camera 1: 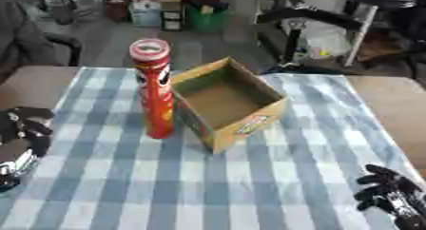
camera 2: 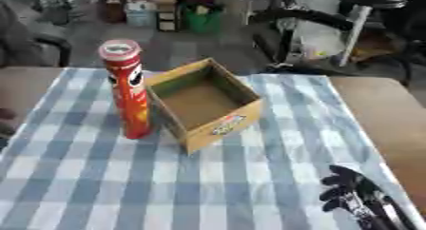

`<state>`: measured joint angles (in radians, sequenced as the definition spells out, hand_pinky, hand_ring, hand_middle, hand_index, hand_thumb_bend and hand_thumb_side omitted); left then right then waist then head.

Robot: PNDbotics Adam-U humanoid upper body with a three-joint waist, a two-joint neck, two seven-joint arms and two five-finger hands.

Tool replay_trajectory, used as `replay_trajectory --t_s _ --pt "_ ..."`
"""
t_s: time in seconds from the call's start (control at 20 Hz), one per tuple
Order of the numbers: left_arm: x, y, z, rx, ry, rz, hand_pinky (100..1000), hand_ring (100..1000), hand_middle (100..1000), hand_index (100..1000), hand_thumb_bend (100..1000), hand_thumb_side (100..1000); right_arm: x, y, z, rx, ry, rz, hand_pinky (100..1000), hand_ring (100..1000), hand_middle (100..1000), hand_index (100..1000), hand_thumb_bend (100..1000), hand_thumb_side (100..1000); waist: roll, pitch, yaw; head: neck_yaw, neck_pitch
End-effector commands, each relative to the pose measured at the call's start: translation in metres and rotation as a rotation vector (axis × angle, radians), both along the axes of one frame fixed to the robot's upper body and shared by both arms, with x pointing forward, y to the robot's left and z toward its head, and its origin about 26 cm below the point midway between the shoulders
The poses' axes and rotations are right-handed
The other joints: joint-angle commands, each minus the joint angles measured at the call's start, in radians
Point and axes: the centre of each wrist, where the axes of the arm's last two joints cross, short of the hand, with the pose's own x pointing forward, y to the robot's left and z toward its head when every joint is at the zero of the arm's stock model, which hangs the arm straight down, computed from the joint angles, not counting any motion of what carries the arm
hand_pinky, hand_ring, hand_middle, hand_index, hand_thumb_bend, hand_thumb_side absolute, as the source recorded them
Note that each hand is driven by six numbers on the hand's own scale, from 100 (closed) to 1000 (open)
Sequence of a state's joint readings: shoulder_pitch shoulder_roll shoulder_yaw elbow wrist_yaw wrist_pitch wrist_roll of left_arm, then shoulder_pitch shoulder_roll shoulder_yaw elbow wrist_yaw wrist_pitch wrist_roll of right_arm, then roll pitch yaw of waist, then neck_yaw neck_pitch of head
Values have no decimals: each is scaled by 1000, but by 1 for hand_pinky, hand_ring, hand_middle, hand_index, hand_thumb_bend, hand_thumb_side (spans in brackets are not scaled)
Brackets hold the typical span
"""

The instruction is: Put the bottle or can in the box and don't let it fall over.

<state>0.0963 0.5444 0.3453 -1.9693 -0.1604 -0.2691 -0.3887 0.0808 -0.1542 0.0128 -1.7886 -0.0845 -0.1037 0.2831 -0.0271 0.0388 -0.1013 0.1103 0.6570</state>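
Can [camera 1: 153, 89] upright on the checked tabletop [camera 1: 275, 177], just left of box [camera 1: 226, 100], well ahead of both sets of fingers | left hand [camera 1: 21, 134], right hand [camera 2: 353, 196] open, empty (idle) | step: pre-reach | next: upright grasp, likely left.

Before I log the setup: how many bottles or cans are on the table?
1: a tall red can stands upright on the checked cloth, just left of the open cardboard box. The box looks empty; nothing seems hidden.
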Motion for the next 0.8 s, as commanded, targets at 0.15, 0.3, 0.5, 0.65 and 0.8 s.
replay_trajectory --t_s 0.15,0.3,0.5,0.65,0.8 --pt "25 34 83 339 -102 -91 657 715 785 882 318 555 1 -6 9 -32 -28 -2 498 577 644 829 100 615 15 -13 -8 -16 -7" --pt "45 47 127 468 -125 -151 676 730 802 897 339 569 1 -6 9 -39 -26 11 497 577 644 829 100 615 21 -14 -21 -21 -11" --pt "68 51 166 573 -83 -255 702 756 828 916 359 598 1 -4 8 -48 -18 30 497 577 644 829 100 616 29 -16 -47 -1 -6" --pt "92 40 181 664 -3 -343 709 768 844 924 366 616 1 -4 8 -55 -14 44 497 578 644 829 100 615 35 -23 -63 7 -2" --pt "125 20 192 744 62 -410 727 792 860 931 397 615 0 -5 7 -58 -9 50 497 577 644 828 100 612 40 -32 -67 14 3"
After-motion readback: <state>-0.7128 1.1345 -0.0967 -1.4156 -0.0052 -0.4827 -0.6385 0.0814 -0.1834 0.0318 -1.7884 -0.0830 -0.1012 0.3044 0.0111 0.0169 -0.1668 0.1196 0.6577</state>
